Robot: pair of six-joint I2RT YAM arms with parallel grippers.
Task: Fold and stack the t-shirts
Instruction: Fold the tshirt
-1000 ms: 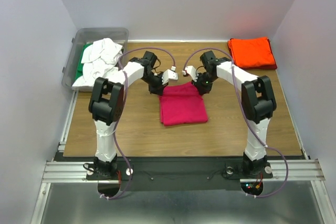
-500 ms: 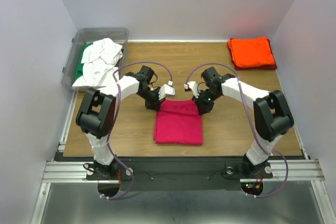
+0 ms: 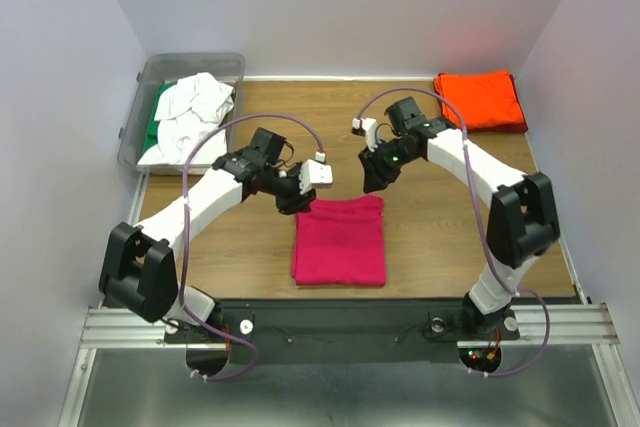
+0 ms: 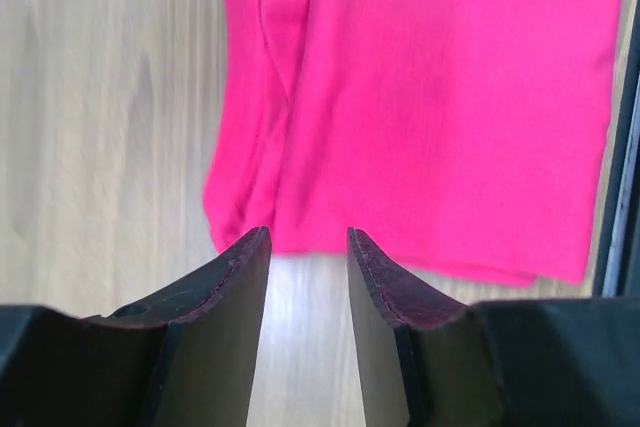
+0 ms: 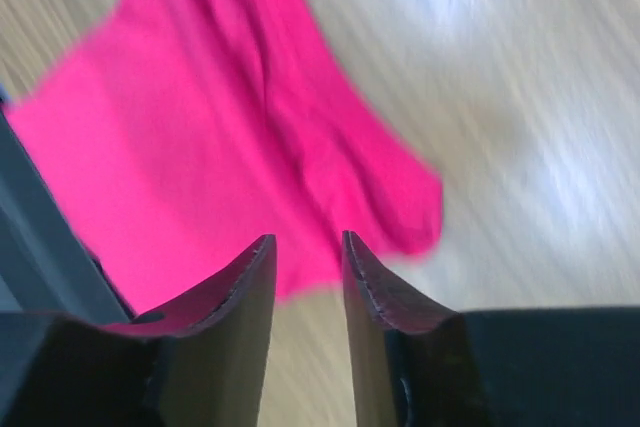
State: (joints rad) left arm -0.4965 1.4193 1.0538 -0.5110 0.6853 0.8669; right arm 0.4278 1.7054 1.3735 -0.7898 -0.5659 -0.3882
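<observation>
The magenta-pink t-shirt (image 3: 340, 242) lies folded flat on the wooden table near the front edge. My left gripper (image 3: 292, 203) hovers just off its far left corner, open and empty. In the left wrist view the gripper (image 4: 308, 247) shows bare wood between its fingers, with the pink shirt (image 4: 430, 97) just beyond the tips. My right gripper (image 3: 373, 180) is above the table behind the shirt's far right corner, open and empty. In the right wrist view the gripper (image 5: 308, 252) stands over the pink shirt's (image 5: 230, 157) edge, blurred.
A folded orange-red t-shirt (image 3: 480, 99) lies at the far right corner. A clear grey bin (image 3: 135, 122) at the far left holds crumpled white shirts (image 3: 190, 112) and a green one (image 3: 150, 125). Walls close in on three sides.
Both grippers dragged the pink shirt toward the front edge, then let it go. The left gripper stays by the far left corner; the right gripper has pulled back and up.
</observation>
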